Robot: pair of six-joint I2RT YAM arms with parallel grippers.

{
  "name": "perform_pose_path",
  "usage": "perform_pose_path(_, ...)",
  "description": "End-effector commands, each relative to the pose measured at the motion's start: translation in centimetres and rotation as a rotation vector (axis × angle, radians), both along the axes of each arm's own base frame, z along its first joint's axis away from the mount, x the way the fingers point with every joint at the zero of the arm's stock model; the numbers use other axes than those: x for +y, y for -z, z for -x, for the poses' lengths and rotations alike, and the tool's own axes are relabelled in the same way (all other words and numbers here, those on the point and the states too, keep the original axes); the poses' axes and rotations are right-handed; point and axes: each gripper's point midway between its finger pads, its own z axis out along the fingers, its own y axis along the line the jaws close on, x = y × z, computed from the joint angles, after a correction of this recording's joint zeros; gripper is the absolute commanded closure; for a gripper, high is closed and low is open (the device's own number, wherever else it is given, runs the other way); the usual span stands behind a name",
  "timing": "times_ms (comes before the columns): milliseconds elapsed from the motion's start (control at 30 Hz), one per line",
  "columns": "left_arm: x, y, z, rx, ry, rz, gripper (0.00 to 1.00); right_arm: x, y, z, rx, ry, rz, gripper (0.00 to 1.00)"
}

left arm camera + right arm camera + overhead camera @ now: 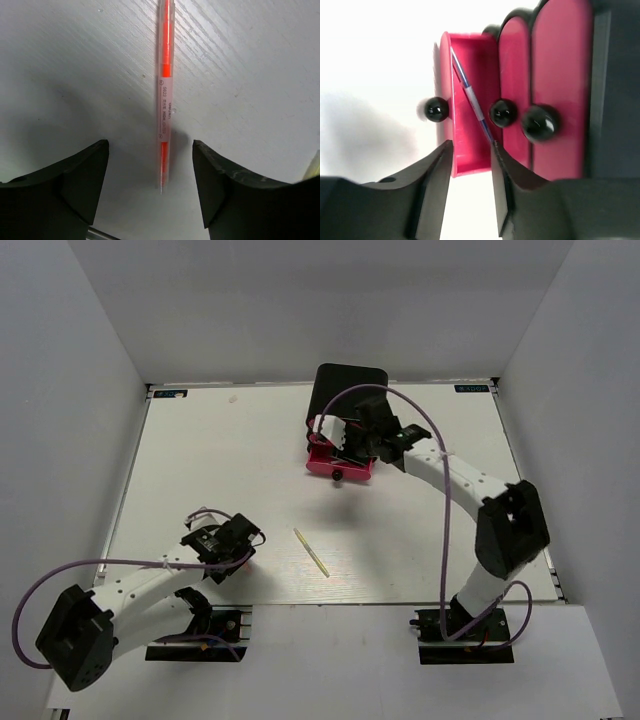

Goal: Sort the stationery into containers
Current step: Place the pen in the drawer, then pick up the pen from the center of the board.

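Observation:
A thin red-orange pen (165,90) lies on the white table, its tip between the fingers of my open left gripper (150,167), which hovers low over it without touching; that gripper sits at the near left (225,548). A thin yellow stick (311,552) lies to its right. The black cabinet (345,388) stands at the back, its lowest pink drawer (340,465) pulled out. A blue-grey pen (470,97) lies slantwise in the open drawer (470,150). My right gripper (472,155) is open at the drawer's end, the pen's end by its right finger (502,170).
The two upper drawers (555,75) are shut, with round black knobs (540,121). The open drawer's knob (437,109) points to the table. A yellow edge (312,167) shows at the right of the left wrist view. Grey walls surround the table.

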Motion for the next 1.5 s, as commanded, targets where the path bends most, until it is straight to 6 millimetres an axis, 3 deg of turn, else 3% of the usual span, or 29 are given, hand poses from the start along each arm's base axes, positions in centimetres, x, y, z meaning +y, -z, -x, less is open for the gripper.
perform_pose_path(0,-0.4,0.7,0.2,0.052,0.023,-0.012,0.25,0.1,-4.7,2.6,0.007,-0.008,-0.144,0.57)
perform_pose_path(267,-1.1,2.0,1.1,0.217,0.081,-0.082,0.36,-1.5,-5.9,5.9,0.002,-0.04,-0.209,0.55)
perform_pose_path(333,-1.4,2.0,0.9,0.237,0.091,-0.088,0.45,-2.0,-5.3,6.6,0.01,-0.043,-0.213,0.55)
perform_pose_path(367,-1.3,2.2,1.0,0.245,0.091,-0.094,0.49,-2.1,-5.9,6.8,-0.001,-0.044,-0.233,0.55)
perform_pose_path(400,-1.4,2.2,1.1,0.25,0.093,-0.086,0.59,-2.0,-6.0,7.0,0.0,-0.047,-0.241,0.55)
perform_pose_path(433,-1.6,2.0,0.9,0.245,0.102,-0.084,0.64,-2.4,-5.2,7.5,0.018,-0.045,-0.24,0.55)
perform_pose_path(533,-1.9,2.0,0.8,0.246,0.113,-0.074,0.82,-3.2,-5.6,8.1,0.0,-0.042,-0.259,0.54)
perform_pose_path(600,-2.5,1.6,0.1,0.216,0.125,-0.055,0.91,-3.3,-6.1,8.4,-0.013,-0.039,-0.273,0.47)
perform_pose_path(633,-3.0,0.9,-0.5,0.191,0.145,-0.042,0.98,-3.9,-5.8,8.3,-0.012,-0.006,-0.271,0.38)
perform_pose_path(667,-3.5,0.3,-1.2,0.162,0.166,-0.028,1.0,-4.2,-5.7,8.3,-0.008,0.021,-0.282,0.21)
perform_pose_path(733,-4.9,-1.5,-3.3,0.078,0.235,-0.01,1.0,-5.0,-5.1,8.1,-0.011,0.052,-0.271,0.13)
perform_pose_path(800,-6.6,-4.2,-6.0,-0.041,0.295,0.006,1.0,-5.8,-4.6,8.2,0.004,0.085,-0.276,0.13)
perform_pose_path(867,-8.0,-6.2,-7.8,-0.125,0.401,0.005,1.0,-6.0,-4.4,8.5,0.027,0.096,-0.294,0.24)
perform_pose_path(900,-9.1,-8.0,-8.9,-0.186,0.442,0.023,1.0,-6.4,-4.3,8.4,0.028,0.11,-0.3,0.54)
perform_pose_path(967,-11.4,-10.5,-11.0,-0.308,0.571,0.041,1.0,-6.7,-4.2,8.6,0.04,0.125,-0.314,1.0)
perform_pose_path(1100,-15.7,-15.0,-13.5,-0.513,0.807,0.082,1.0,-7.7,-4.0,8.3,0.036,0.171,-0.327,1.0)
perform_pose_path(1167,-18.8,-17.0,-13.9,-0.627,1.023,0.099,1.0,-8.4,-3.8,8.1,0.036,0.195,-0.332,1.0)
perform_pose_path(1233,-22.2,-18.9,-12.2,-0.729,1.304,0.159,1.0,-9.2,-4.0,8.0,0.024,0.218,-0.335,1.0)
perform_pose_path(1333,-24.6,-20.1,-11.5,-0.833,1.565,0.129,1.0,-9.9,-4.0,7.8,0.011,0.24,-0.34,1.0)
perform_pose_path(1433,-25.5,-19.6,-12.6,-0.824,1.747,0.002,1.0,-10.6,-4.1,7.7,-0.003,0.26,-0.351,1.0)
perform_pose_path(1467,-25.6,-18.6,-12.9,-0.813,1.776,-0.028,1.0,-10.7,-4.1,7.7,-0.006,0.264,-0.351,1.0)
